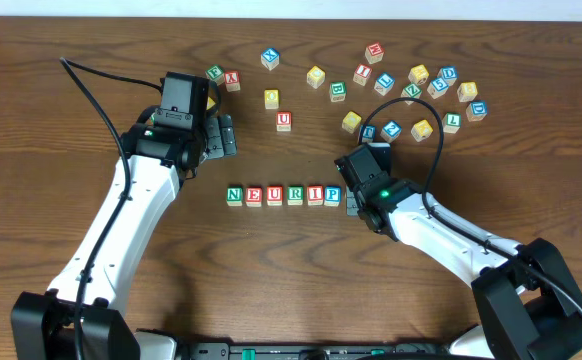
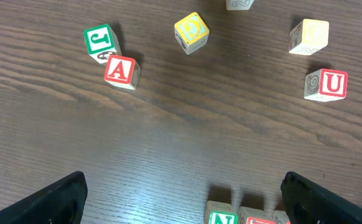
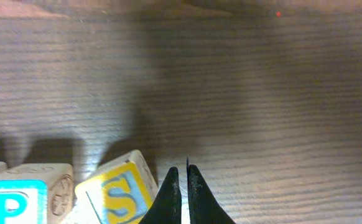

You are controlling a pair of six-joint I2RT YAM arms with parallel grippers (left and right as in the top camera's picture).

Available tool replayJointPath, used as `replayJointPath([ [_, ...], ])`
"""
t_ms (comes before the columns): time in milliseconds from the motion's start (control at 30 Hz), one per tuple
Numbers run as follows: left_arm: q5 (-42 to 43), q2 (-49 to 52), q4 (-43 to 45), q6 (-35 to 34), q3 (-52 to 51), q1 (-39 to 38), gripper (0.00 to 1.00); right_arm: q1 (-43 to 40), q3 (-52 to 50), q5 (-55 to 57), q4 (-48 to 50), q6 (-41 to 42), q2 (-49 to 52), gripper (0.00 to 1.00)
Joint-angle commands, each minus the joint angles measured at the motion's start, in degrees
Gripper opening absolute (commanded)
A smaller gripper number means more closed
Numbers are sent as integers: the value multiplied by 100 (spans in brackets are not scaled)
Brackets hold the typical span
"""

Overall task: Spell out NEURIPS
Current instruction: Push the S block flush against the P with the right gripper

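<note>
At the right end of the NEURIP row, the yellow-faced S cube sits just beside the blue P cube, twisted off the row's line. Right hand, pinched closed and empty, just right of it; nearer arm. Likely a squaring nudge next. Left hand wide, empty, well apart. S blue-lettered, plain wood sides.
</note>
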Motion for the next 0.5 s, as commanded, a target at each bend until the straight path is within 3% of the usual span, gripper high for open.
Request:
replayJointPath([
  [0, -9, -105, -4, 13, 173, 13, 98, -24, -39, -26, 17, 39, -136, 1],
  [467, -9, -105, -4, 13, 173, 13, 98, -24, -39, -369, -46, 44, -136, 1],
])
